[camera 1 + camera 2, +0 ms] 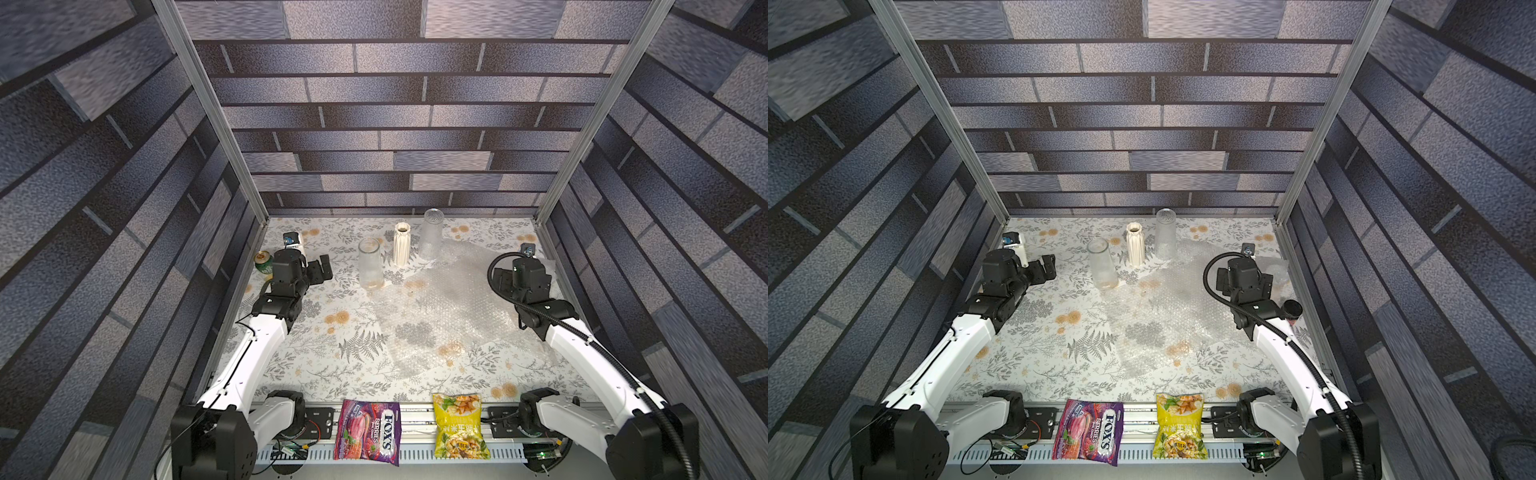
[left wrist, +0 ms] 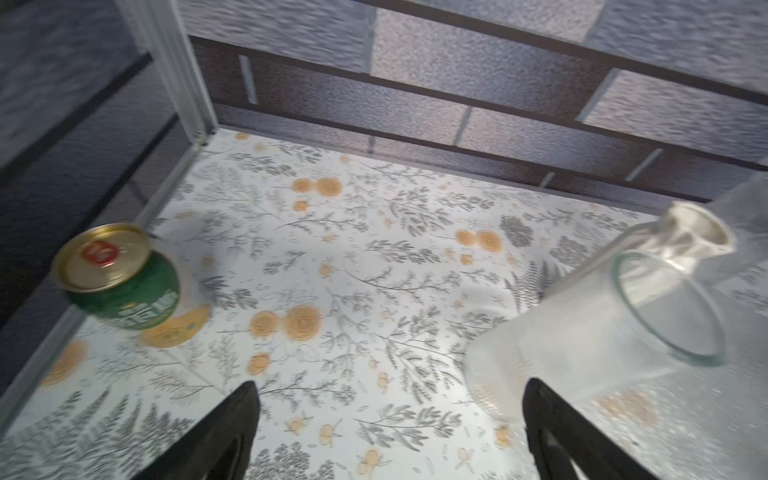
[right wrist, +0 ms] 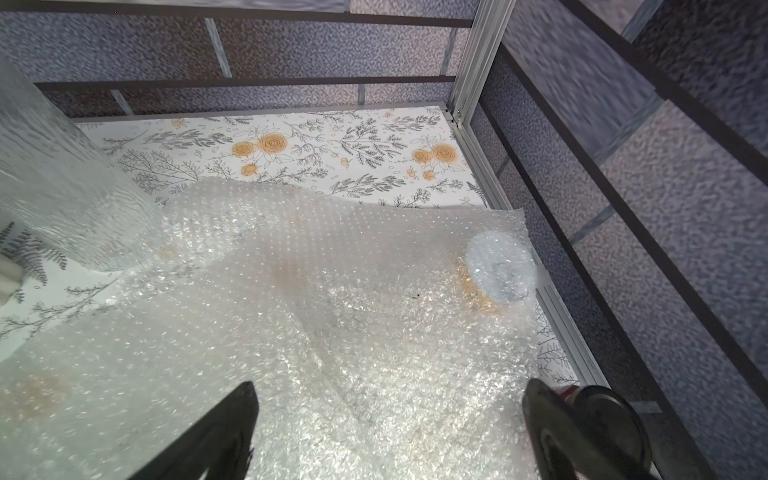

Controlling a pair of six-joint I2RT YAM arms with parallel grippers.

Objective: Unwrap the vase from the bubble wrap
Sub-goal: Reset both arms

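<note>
**On the floral tabletop: both grippers spread and empty, wrap lying loose**

At the far left of the floral-print tabletop [image 1: 316,365], the left gripper [image 1: 321,269] hangs with its black jaws spread wide and nothing between them. The frosted clear glass vase [image 1: 370,264] stands upright near it, with a gap between the two in both top views. Behind this arm stands a green drink can with a gold top [image 1: 263,262], close to the left wall.

On the far right, the right gripper [image 1: 500,282] is just as wide open and holds nothing. It hangs over the translucent whitish bubble wrap [image 1: 449,316], which lies spread and crinkled across the right half of the table, wrapped around none of the vases. Its far edge reaches the foot of the frosted glass vase and runs under the tall textured clear glass vase [image 1: 431,237]. The white ribbed ceramic vase [image 1: 402,245] stands between those two, upright and bare.

In the right wrist view a pale round shape [image 3: 500,266] shows through the wrap near the corner, but what it is cannot be told. A dark round object [image 3: 602,419] sits just beside one finger.

Along the near rail lie a purple candy bag [image 1: 368,430] and a yellow snack bag [image 1: 459,426], well apart from both grippers.
</note>
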